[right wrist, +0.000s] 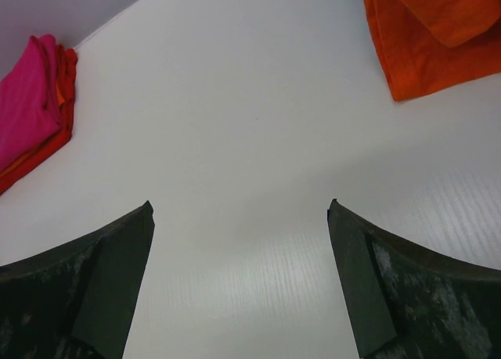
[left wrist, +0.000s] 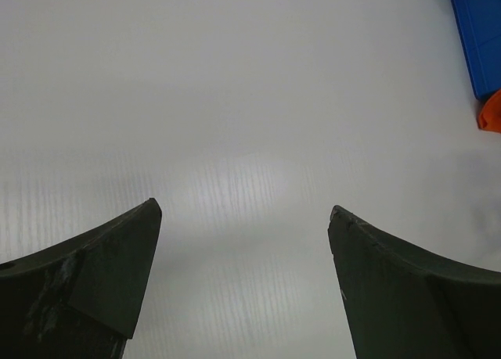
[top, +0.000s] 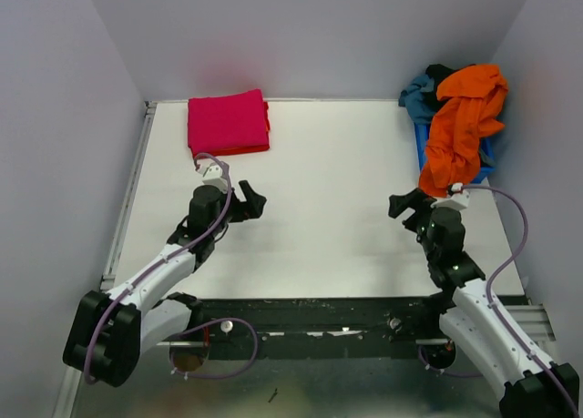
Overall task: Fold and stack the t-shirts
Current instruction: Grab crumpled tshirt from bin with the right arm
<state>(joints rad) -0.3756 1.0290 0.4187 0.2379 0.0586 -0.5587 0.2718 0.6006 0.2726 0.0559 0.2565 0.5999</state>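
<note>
The left gripper (top: pixel 255 202) and right gripper (top: pixel 404 209) are spread wide, with nothing held. The orange t-shirt (top: pixel 460 131) is draped beyond the right (over a blue bin (top: pixel 421 145)), and the folded pink t-shirt (top: pixel 228 122) is laid beyond the left.

Plain pale lavender-grey walls (top: pixel 55 117) enclose a white matte table (top: pixel 328 199) on left, far and right; a black rail (top: pixel 319 313) edges its near side.

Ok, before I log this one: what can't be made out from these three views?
Folded stack: top external shows just its pink top and red-orange edges beneath; in right wrist the frame's left edge cuts it, so layer count is unclear.
Blue bin: mostly hidden under the orange shirt in top external; left wrist catches only a corner at the right edge.
Teal garment and dark garment behind the orange shirt: mostly covered; type unclear.
</note>
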